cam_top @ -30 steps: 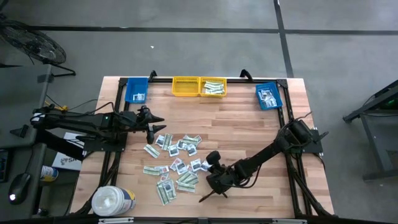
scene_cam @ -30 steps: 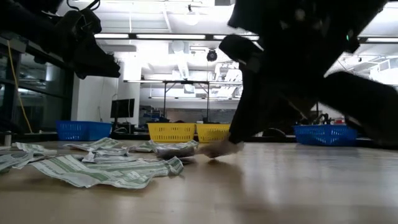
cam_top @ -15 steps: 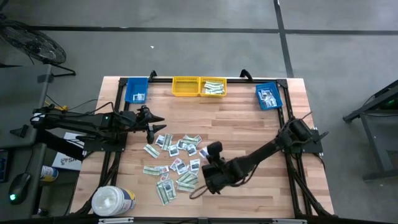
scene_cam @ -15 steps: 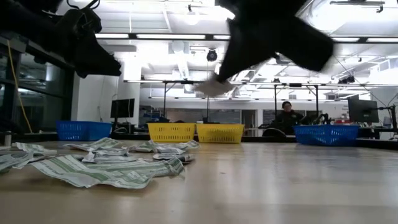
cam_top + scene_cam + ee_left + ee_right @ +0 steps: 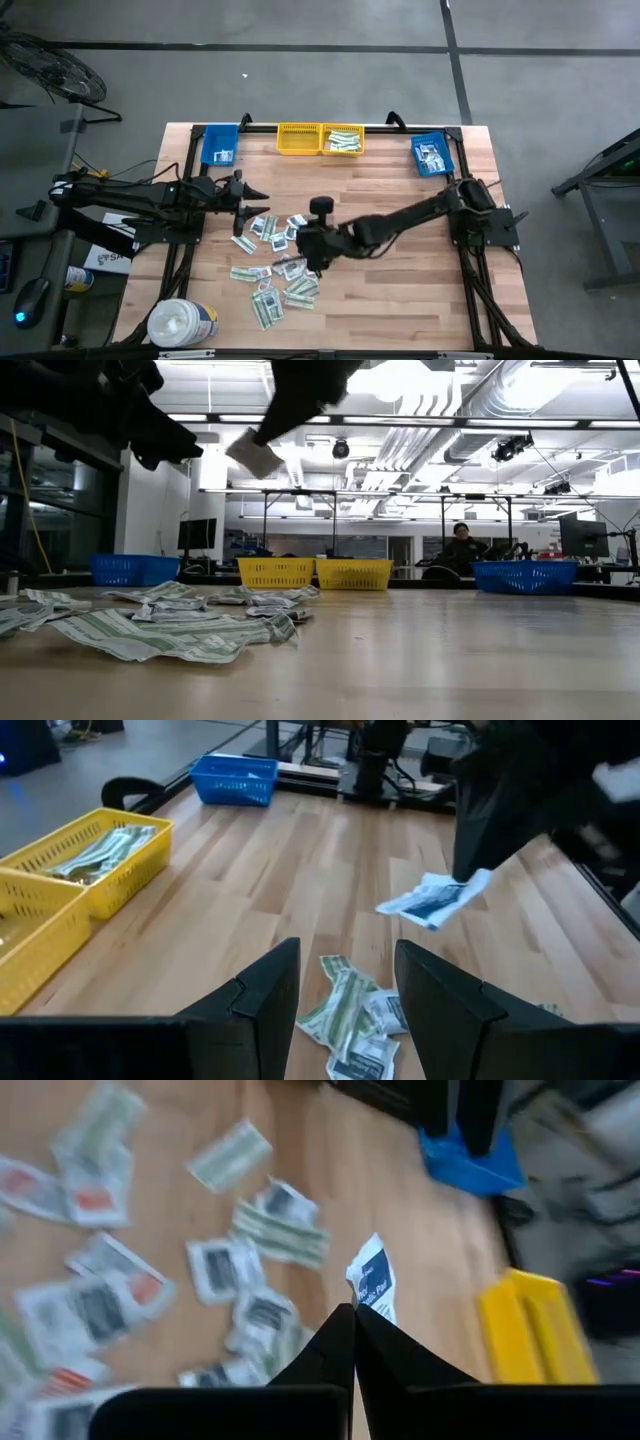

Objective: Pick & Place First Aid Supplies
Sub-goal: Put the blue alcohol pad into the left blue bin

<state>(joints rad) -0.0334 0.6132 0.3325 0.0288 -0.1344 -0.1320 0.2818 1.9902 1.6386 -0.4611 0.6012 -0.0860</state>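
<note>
Packet (image 5: pixel 373 1283) marked "Pad" hangs from right gripper (image 5: pixel 354 1316).

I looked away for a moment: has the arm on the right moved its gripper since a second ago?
Yes. The right gripper, shut on a white packet, has swung from the right side of the packet pile up over it, toward the yellow bins.

A lab: metal frames (image 5: pixel 300 520), ceiling ducts (image 5: pixel 450 420), a person (image 5: pixel 462 548) at monitors (image 5: pixel 585 538)
</note>
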